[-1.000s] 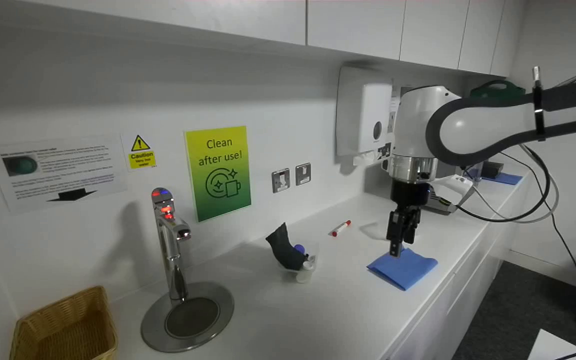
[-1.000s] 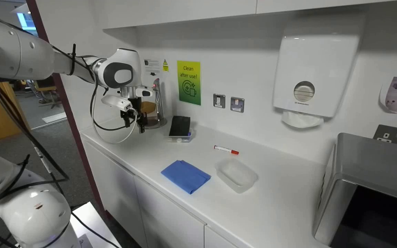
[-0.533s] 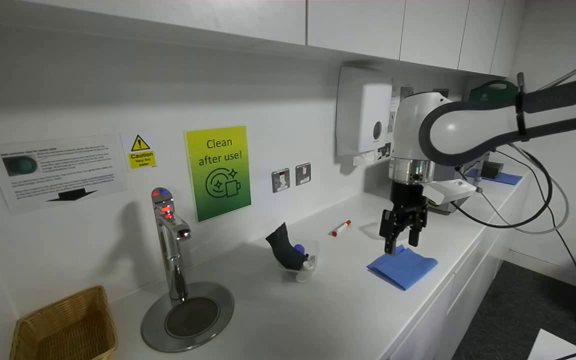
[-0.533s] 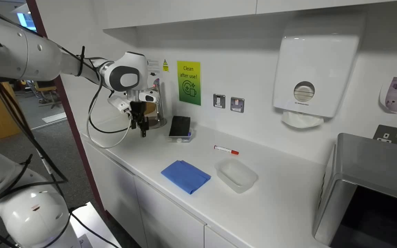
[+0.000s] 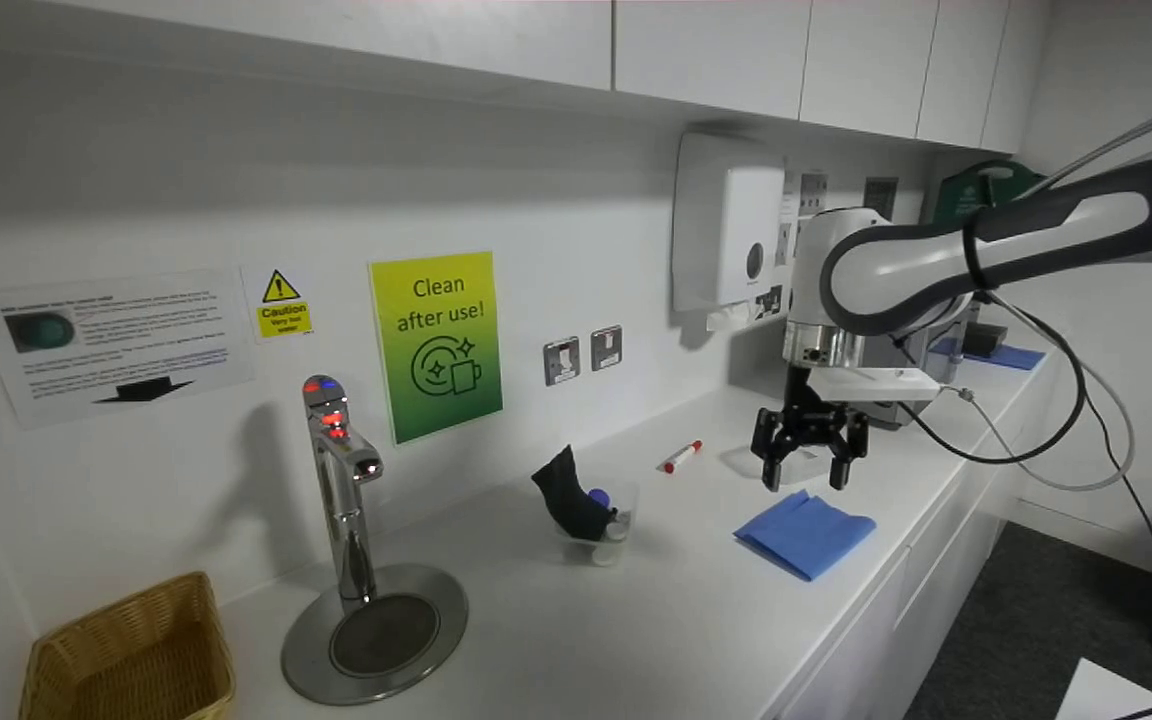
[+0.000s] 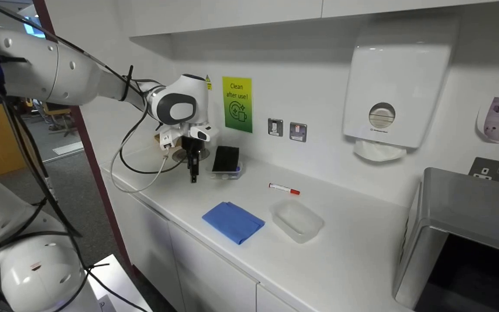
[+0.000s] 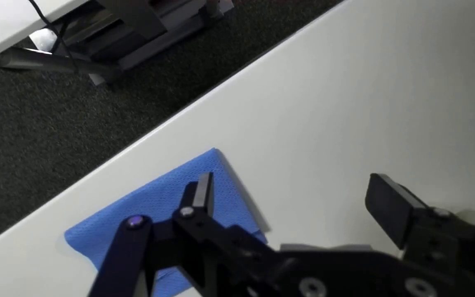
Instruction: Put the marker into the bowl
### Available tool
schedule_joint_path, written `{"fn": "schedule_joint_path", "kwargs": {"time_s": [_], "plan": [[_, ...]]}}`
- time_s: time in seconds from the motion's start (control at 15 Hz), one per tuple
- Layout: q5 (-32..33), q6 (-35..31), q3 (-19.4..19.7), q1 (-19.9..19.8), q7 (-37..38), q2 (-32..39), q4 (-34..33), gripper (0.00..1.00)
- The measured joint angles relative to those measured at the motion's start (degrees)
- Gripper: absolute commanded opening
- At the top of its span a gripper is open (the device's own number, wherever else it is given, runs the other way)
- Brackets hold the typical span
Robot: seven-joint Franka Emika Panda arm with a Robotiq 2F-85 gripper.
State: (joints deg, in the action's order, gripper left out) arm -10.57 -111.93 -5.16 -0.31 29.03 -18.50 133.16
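Observation:
The marker (image 5: 682, 456), with a white body and red end, lies on the counter near the wall; it also shows in an exterior view (image 6: 284, 188). The bowl is a clear plastic tub (image 6: 298, 219) on the counter beside the marker; in an exterior view (image 5: 742, 462) the gripper partly hides it. My gripper (image 5: 806, 484) is open and empty, above the counter, apart from the marker and bowl. It also shows edge-on (image 6: 193, 177). In the wrist view, its fingers (image 7: 289, 189) are wide apart over bare counter and the blue cloth's edge. Marker and bowl are out of the wrist view.
A folded blue cloth (image 6: 233, 222) lies by the bowl, near the counter's front edge. A clear tub (image 6: 228, 175) holds a black item. A tap (image 5: 341, 490) and wicker basket (image 5: 131, 655) stand at one end. A grey microwave (image 6: 461, 229) stands at the other.
In the exterior views, the arm has moved a little along the counter towards the bowl, and the gripper has turned so that both fingers show apart. Marker, bowl and cloth have not moved.

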Motion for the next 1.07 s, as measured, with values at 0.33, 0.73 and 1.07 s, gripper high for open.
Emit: {"fn": "schedule_joint_path", "kwargs": {"time_s": [0.33,0.73,1.07], "plan": [[-0.9,-1.2,1.7,-3.4,9.5,0.4,-0.5,1.0],[-2.3,-1.3,2.2,-3.4,10.6,0.4,-1.2,1.0],[-1.8,-2.0,2.2,-4.1,19.0,2.0,-1.2,1.0]]}}
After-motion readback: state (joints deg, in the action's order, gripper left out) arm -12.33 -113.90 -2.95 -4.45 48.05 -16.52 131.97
